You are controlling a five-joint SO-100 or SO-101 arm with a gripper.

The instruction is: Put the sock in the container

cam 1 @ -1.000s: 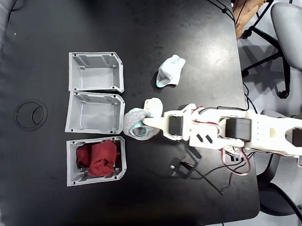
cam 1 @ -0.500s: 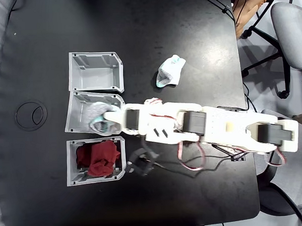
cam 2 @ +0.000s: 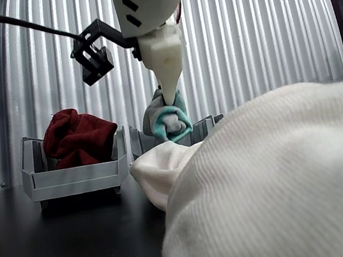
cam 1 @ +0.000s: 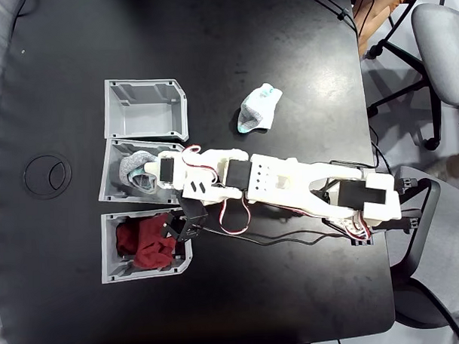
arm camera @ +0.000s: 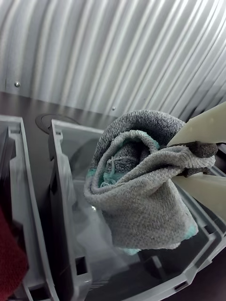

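The carry looks nearly finished. In the fixed view the end effector [cam 1: 148, 173] has the sock [cam 1: 133, 166] over the middle container [cam 1: 113, 187] of three grey bins lined up at the left of the frame, so what is left, as I judge it, is to let go and pull the arm back. The wrist view shows the sock [arm camera: 141, 183] hanging above the bin's open floor, not resting on it, though how high I cannot tell.

The end effector is pinching the sock: in the wrist view its two cream fingers [arm camera: 202, 124] come in from the right edge and clamp a fold of the fabric between them.

The sock is bunched into a loose roll, mostly heathered grey knit on the outside, with mint-blue showing in the curled centre and at the lower edge. In the other view it dangles as a small grey and mint lump [cam 2: 169, 119] under the tapered white finger, just above the bin rims.

The bin lower in the fixed view holds a red cloth [cam 1: 145, 243]; the upper bin [cam 1: 146, 108] is bare. Another white sock [cam 1: 258, 108] lies on the black desk [cam 1: 285, 34], well apart, in the upper middle.
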